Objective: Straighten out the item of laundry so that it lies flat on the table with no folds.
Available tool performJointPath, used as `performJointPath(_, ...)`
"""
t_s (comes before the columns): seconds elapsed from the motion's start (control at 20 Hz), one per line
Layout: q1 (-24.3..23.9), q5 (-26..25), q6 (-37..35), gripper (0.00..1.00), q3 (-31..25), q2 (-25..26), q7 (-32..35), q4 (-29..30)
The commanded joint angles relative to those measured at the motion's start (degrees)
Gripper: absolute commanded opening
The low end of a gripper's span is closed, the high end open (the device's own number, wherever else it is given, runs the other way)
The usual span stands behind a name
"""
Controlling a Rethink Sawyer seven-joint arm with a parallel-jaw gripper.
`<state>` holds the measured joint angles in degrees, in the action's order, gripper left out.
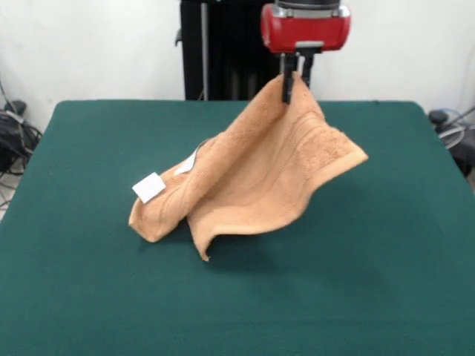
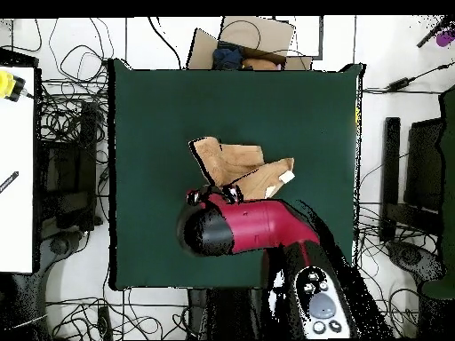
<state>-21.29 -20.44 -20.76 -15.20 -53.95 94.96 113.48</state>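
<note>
The tan-orange towel (image 1: pixel 256 174) hangs by one corner from my gripper (image 1: pixel 294 83), which is shut on that corner above the far middle of the green table (image 1: pixel 89 297). The towel drapes down and to the left; its lower end rests folded on the table, with a white label (image 1: pixel 149 187) and a white loop (image 1: pixel 187 165) showing there. In the overhead view the towel (image 2: pixel 238 167) shows just beyond the red arm (image 2: pixel 244 227), which covers part of it.
The black pedestal (image 1: pixel 215 48) stands behind the table's far edge. Cables and equipment (image 2: pixel 67 142) lie on the floor around the table. A cardboard box with items (image 2: pixel 244 49) sits at the table's edge opposite the robot.
</note>
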Motion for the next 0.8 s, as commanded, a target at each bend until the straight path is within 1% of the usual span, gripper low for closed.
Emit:
performJointPath(0.05, 6.5, -1.1, 6.5, 0.0, 10.4, 2.0, 17.3, 2.1)
performJointPath(0.45, 9.6, 0.6, 14.7, 0.0, 15.7, 7.3, 15.5, 1.7)
performJointPath(0.6, 10.0, 1.7, 15.9, 0.0, 16.3, 8.3, 14.6, 1.6)
performJointPath(0.8, 10.5, 2.4, 19.8, 0.0, 17.5, 11.2, 13.8, 1.0)
